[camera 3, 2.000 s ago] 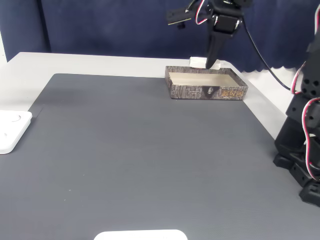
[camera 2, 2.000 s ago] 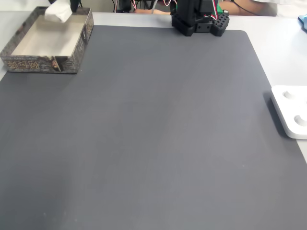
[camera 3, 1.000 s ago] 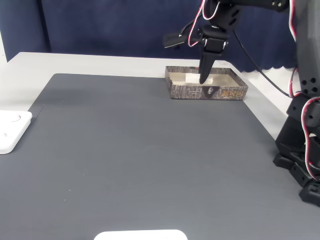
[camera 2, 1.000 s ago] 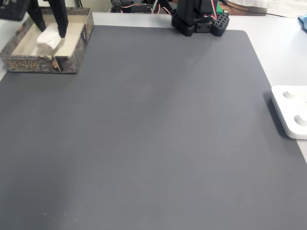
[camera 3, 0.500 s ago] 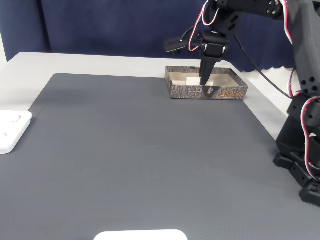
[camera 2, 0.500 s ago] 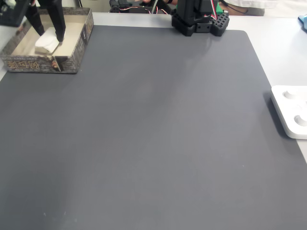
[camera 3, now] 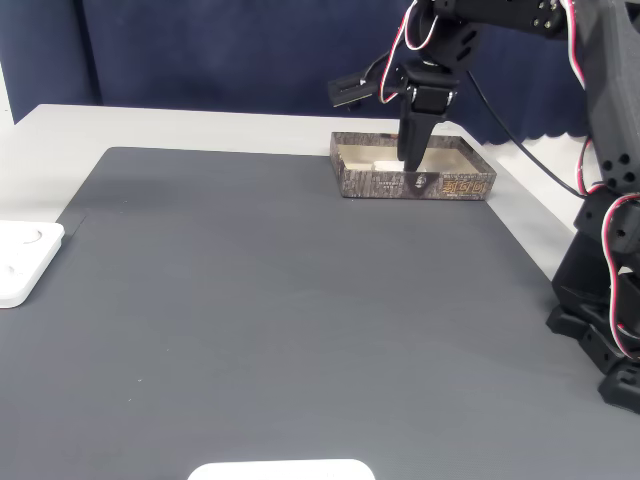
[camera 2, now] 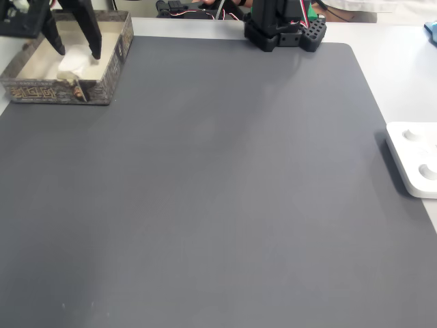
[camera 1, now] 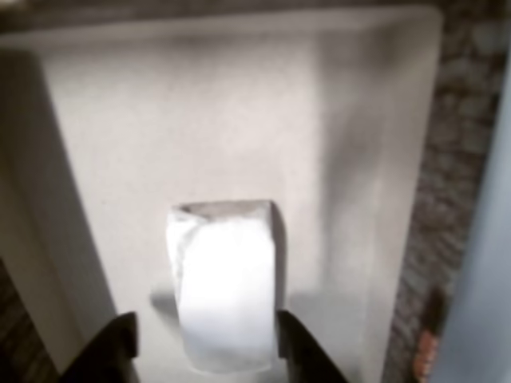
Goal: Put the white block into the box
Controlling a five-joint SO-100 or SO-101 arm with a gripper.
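We see the small plain white oblong block (camera 1: 226, 287) lying on the cream-white floor of the shallow rectangular box with the speckled grey-brown rim (camera 1: 455, 159). In the other view, which looks straight down into the box, the block lies lengthwise between the two dark fingers (camera 1: 108, 347) of the black two-finger gripper (camera 1: 209, 351). One tip stands at each lower corner of the block, and we can make out a slim gap of box floor on the left side; on the right the tip sits just beside the block's edge, and we cannot tell whether it touches. The fingers are spread wider than the block and grasp nothing.

In a fixed view the gripper (camera 2: 74, 46) reaches down into the box (camera 2: 109, 68) at the far left corner of the dark grey mat (camera 2: 225, 191), its two black fingers (camera 2: 92, 31) straddling the white block (camera 2: 74, 63), which rests on the floor near the middle of the box. In another fixed view the gripper (camera 3: 408, 160) points down into the box (camera 3: 440, 185), and a sliver of the block (camera 3: 385, 163) shows above the front wall, left of the fingers.

A flat white rounded-corner slab (camera 2: 415, 158) lies at the right edge of the mat on the pale counter (camera 2: 403, 75), well apart from the box.
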